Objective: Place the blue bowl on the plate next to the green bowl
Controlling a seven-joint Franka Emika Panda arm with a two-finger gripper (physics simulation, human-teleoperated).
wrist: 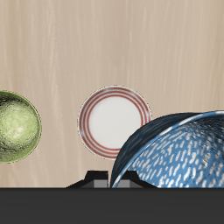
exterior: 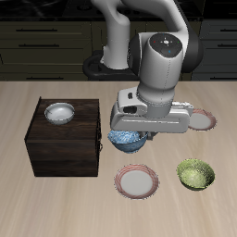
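Under the arm's wrist housing, between the dark wooden box [exterior: 65, 139] and the green bowl [exterior: 195, 173], the blue bowl [exterior: 127, 140] is seen only in part from the exterior view, its mottled rim showing below the pincer [exterior: 130, 135]. The bowl is judged to be carried: in the wrist view its rim [wrist: 175, 153] fills the near field tilted, close against the pincer's body, well above the table [wrist: 52, 44]. The fingertips themselves show at the bottom of the wrist view, so the grip is seen, clamped on the bowl's rim. The target plate [exterior: 137, 180] lies on the table toward the front edge from the pincer, just beside the green bowl, not touching it. In the wrist view the plate [wrist: 114, 121] sits between the green bowl [wrist: 16, 127] and the held blue bowl, partly overlapped by the latter's rim. The coming move is judged to turn on that offset: a short travel toward the front edge, then a descent. A second, like plate [exterior: 202, 119] lies farther back and is to be ignored. A whitish-grey bowl [exterior: 59, 113] rests on the box.
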